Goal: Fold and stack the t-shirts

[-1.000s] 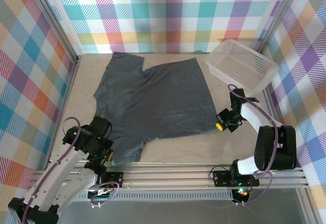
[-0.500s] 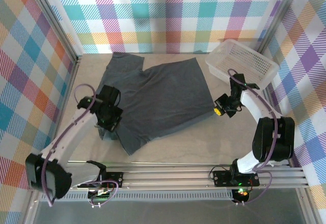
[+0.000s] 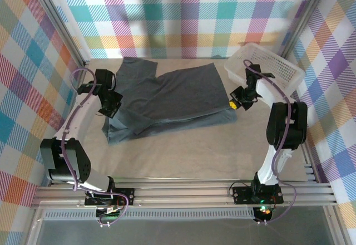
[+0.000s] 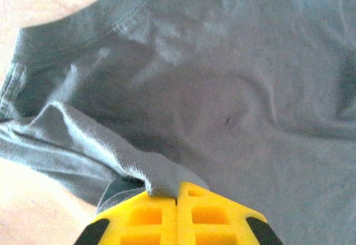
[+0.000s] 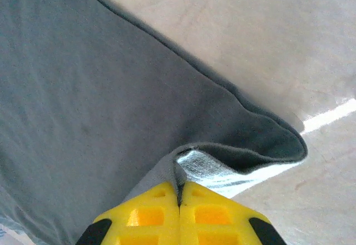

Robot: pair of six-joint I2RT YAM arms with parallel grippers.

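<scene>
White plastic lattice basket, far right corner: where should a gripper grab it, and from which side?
Probably the thin left rim of the white plastic lattice basket, from above: that edge faces open table; enclosure walls crowd the others.

No text, label, brand, number or sign is legible. The t-shirt (image 3: 167, 103) is unprinted, and the yellow left end effector (image 4: 177, 195) and right end effector (image 5: 179, 192) bear only moulded pockets.

- I see the t-shirt (image 3: 167, 103) on the table's (image 3: 183, 156) far half, near hem apparently doubled back
- Left gripper (image 3: 113, 110) at its left edge, right gripper (image 3: 232, 104) at its right
- Basket (image 3: 267, 69) behind the right gripper, far right corner
</scene>
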